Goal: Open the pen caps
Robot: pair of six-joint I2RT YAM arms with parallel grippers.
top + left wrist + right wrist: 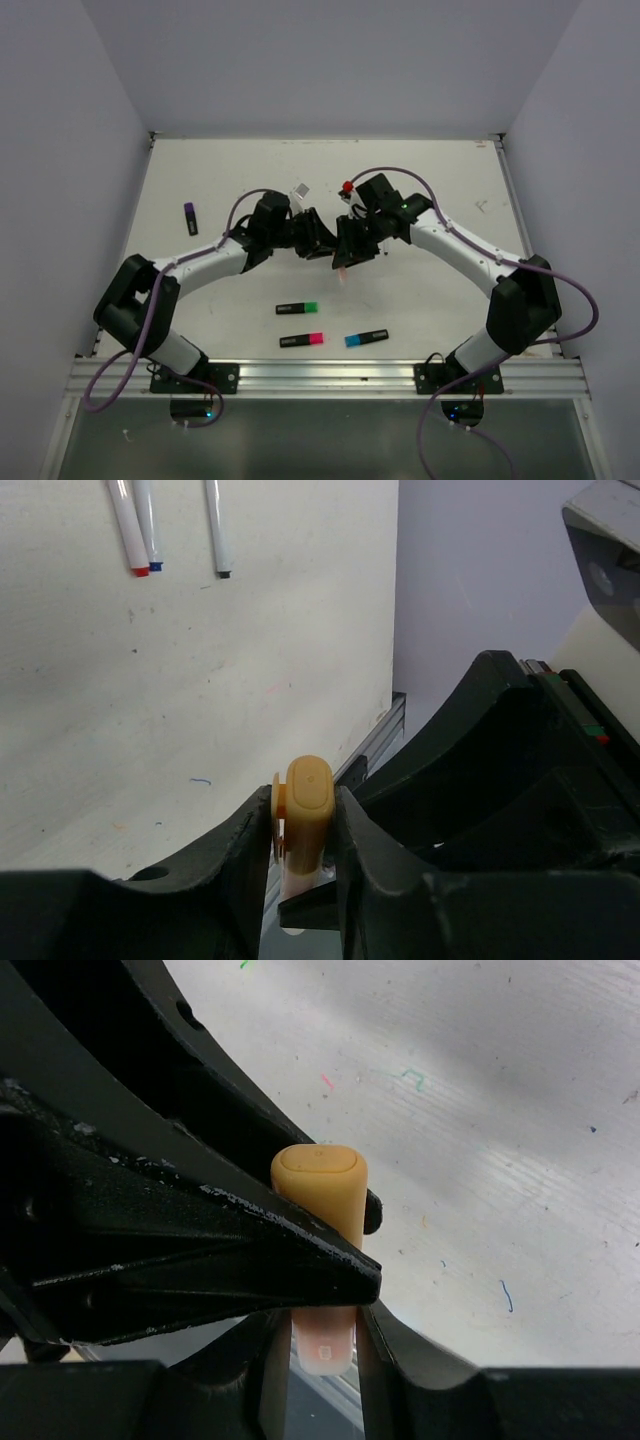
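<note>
A peach-orange pen (pixel 326 1345) is held in mid-air between both grippers above the table's middle. My left gripper (pixel 305 815) is shut on its orange cap (pixel 309 798), with a finger pressed on each side. My right gripper (pixel 325 1355) is shut on the pale barrel end, and the cap (pixel 320 1182) sticks out beyond the left finger that crosses in front. From above, the two grippers (pixel 318 240) (pixel 350 248) meet tip to tip, and the pen's barrel (pixel 342 272) pokes out below them.
Three black highlighters lie near the front edge, with green (pixel 311 307), pink (pixel 316 339) and blue (pixel 352 340) caps. A purple-capped one (pixel 189 216) lies at the left. Thin white pens with red (pixel 128 530), blue (pixel 146 525) and black (pixel 218 530) tips lie further back.
</note>
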